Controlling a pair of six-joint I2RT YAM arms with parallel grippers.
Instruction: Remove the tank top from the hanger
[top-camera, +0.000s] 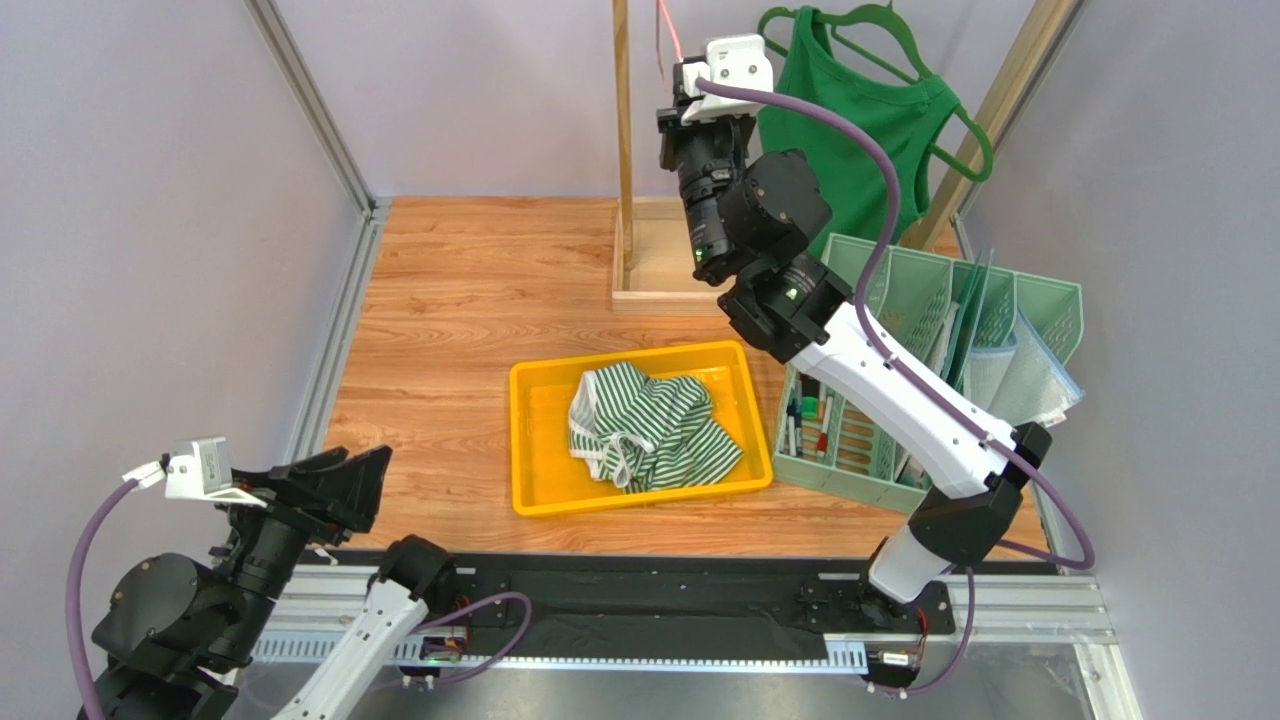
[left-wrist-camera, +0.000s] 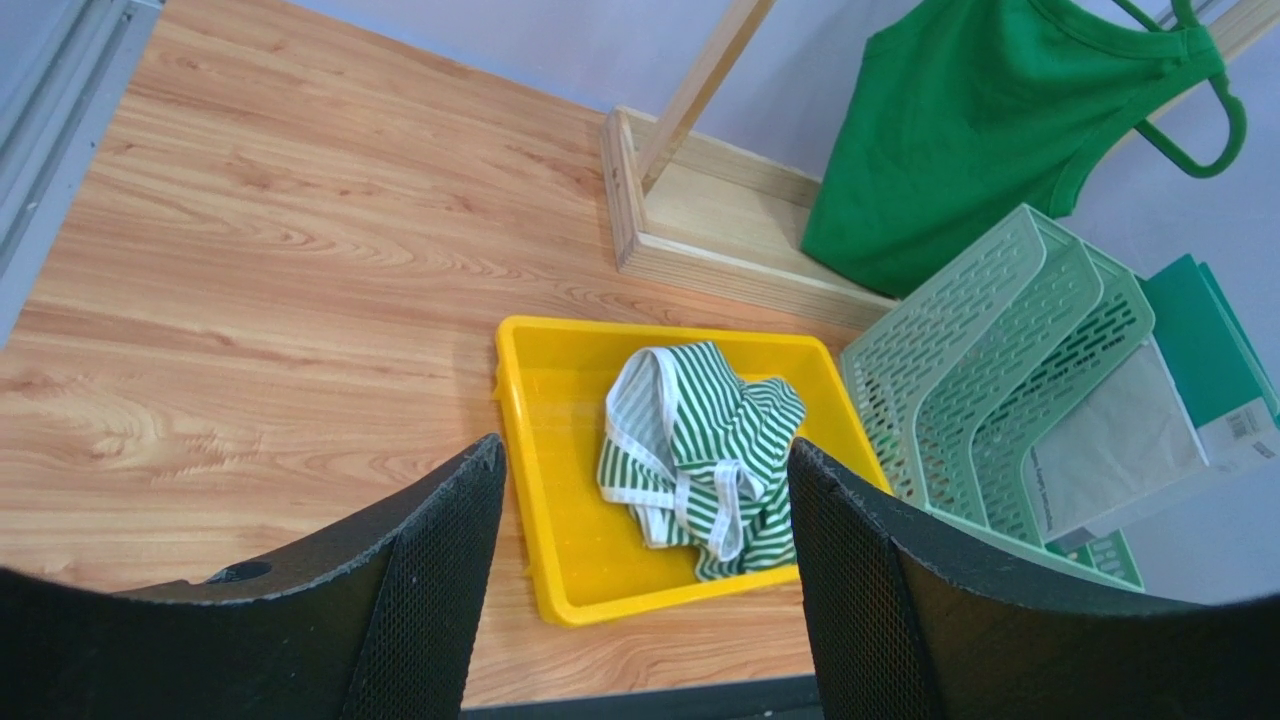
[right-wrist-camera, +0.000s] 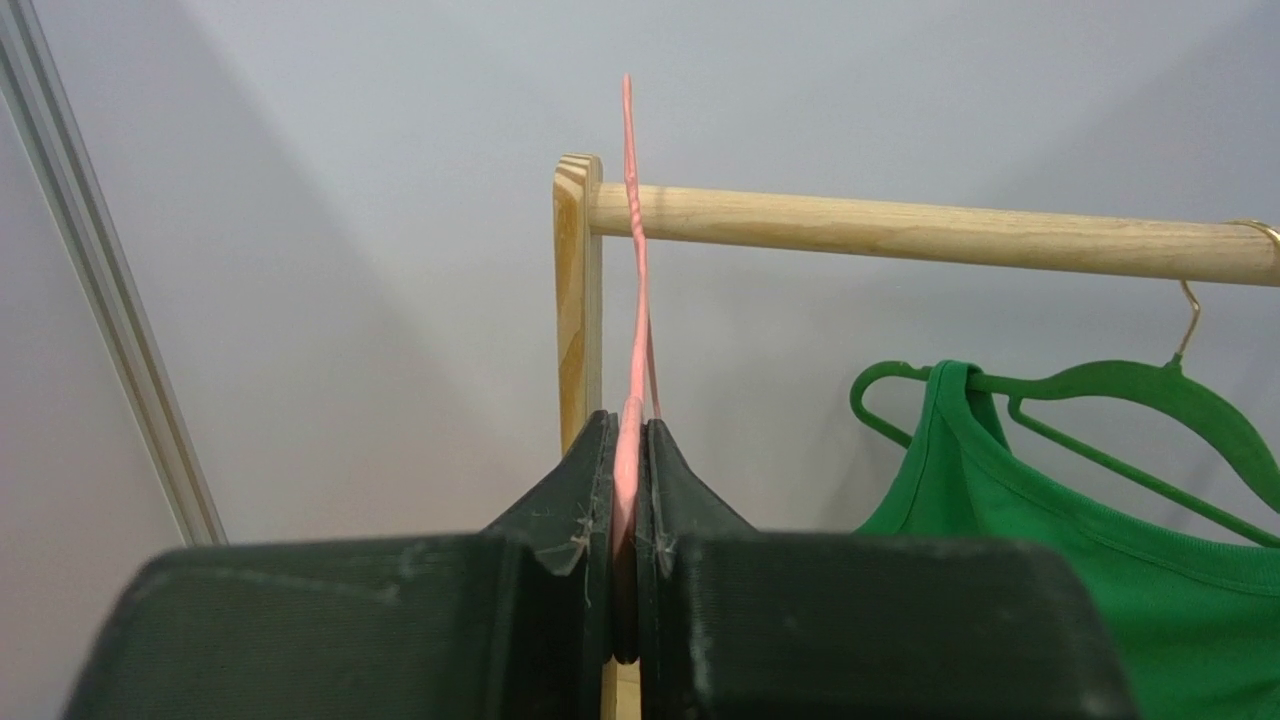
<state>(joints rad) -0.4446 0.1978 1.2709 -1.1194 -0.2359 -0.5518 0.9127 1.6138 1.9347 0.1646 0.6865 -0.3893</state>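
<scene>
1. Right end effector (right-wrist-camera: 631, 450) was clamped shut on a thin pink hanger (right-wrist-camera: 639, 300), seen edge-on. The hanger's top ran over the rod (right-wrist-camera: 932, 236), close to the post.
2. Left end effector (top-camera: 361, 483) stood open and empty, high over the near-left bench (top-camera: 451, 300), well apart from everything.
3. Pink hanger looked bare. A striped top (top-camera: 654, 428) lay crumpled in the yellow tray (top-camera: 529, 450), mid-bench. My read: that top is off, and the step in hand is dealing with the empty hanger.
4. A green top (top-camera: 864, 143) hung on a green hanger (right-wrist-camera: 1142, 390) further right along the rod, not touching the end effector. If it's next: release the pink one, shift right, pinch a strap and slide it off the hanger arm.
5. Axes: the pink hanger hung vertical, its plane in line with the jaw gap. The green top's long axis was vertical, neck up. The striped heap had no clear axis.
</scene>
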